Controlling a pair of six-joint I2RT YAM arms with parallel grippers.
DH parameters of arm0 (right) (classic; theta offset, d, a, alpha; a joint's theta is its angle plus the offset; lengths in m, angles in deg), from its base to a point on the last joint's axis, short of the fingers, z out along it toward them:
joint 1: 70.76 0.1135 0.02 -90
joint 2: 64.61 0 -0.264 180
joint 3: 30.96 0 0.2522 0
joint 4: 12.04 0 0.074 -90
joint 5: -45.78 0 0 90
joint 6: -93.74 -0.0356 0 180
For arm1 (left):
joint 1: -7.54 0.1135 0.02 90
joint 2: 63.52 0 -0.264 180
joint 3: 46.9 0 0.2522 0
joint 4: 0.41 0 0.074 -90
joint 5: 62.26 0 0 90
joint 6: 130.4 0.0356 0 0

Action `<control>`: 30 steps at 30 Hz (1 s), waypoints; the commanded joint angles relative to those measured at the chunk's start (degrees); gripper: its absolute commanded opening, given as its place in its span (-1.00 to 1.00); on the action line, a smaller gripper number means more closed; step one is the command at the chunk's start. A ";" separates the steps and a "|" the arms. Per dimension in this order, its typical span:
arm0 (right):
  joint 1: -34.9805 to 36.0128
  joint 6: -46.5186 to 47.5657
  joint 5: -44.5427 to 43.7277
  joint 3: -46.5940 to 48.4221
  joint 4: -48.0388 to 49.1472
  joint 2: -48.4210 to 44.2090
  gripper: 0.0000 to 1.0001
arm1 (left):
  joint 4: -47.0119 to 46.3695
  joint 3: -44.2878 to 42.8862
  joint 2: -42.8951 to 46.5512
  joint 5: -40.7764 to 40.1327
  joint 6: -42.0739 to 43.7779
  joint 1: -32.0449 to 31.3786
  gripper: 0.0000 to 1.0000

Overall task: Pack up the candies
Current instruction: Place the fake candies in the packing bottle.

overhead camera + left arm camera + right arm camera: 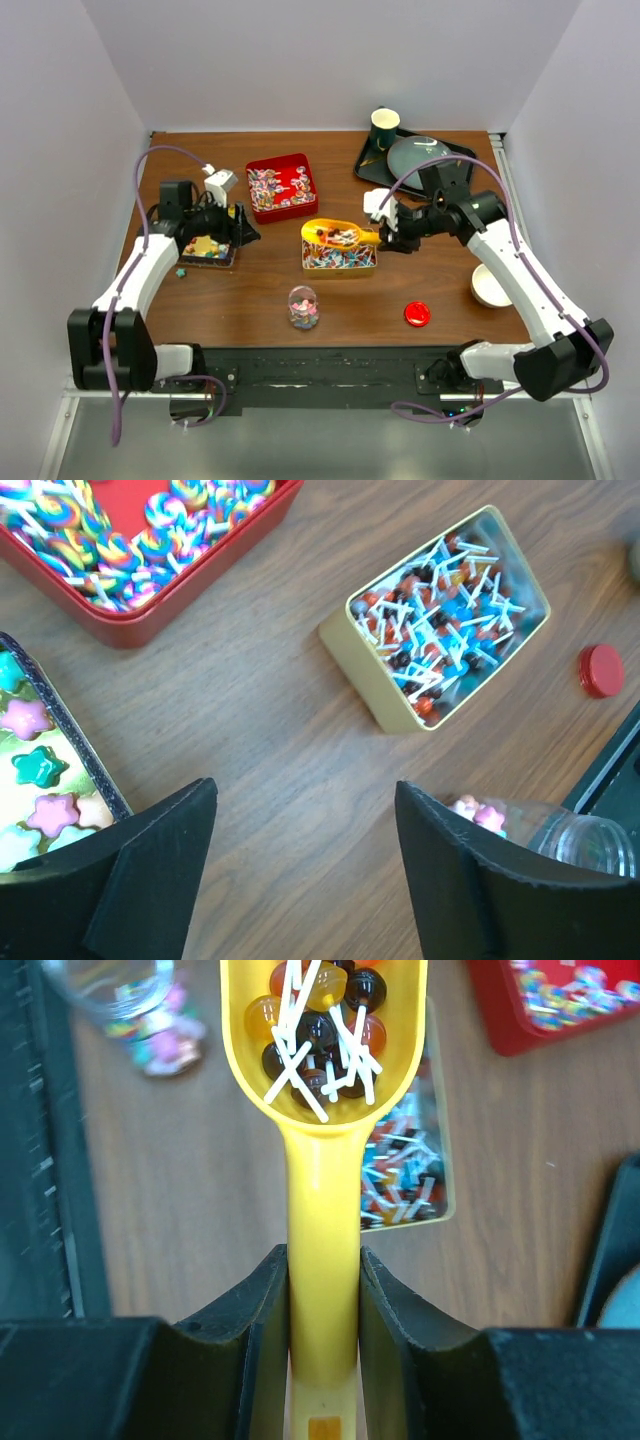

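The right gripper (322,1265) pinches the smooth yellow plastic scoop (322,1160) by its narrow handle, with 2 black fingers pressed flat against either side. A small orange patch low on the handle is too blurred to read. The scoop's rounded bowl holds glossy ball candies (318,1030), amber, brown and near black, on thin white sticks, well ahead of the fingertips. Under the bowl sits a rectangular gold tin (352,665) holding more stick candies in red, blue and black.

The left gripper (305,800) is spread wide with nothing between its fingers. It hangs over the wood-grain table (260,730). Pastel star candies (35,780) lie in a black-rimmed tray (70,730) beside 1 finger. Rainbow swirl lollipops (110,550) fill a red tin (210,570).
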 commanded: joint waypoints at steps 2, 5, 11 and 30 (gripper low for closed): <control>4.32 5.43 0.45 3.42 -11.29 -0.28 -1.00 | -3.54 5.40 6.75 1.15 -4.67 3.49 0.65; 6.78 5.87 -0.87 3.95 -12.78 -0.02 -1.00 | -4.24 7.16 8.68 1.94 -6.26 5.52 1.00; 12.06 8.24 -6.49 6.05 -16.82 2.35 -1.00 | -6.71 10.24 10.97 2.56 -8.28 8.77 1.00; 20.14 8.87 -23.81 11.33 -20.00 8.85 -1.00 | -9.78 13.75 15.11 1.06 -9.07 9.04 1.00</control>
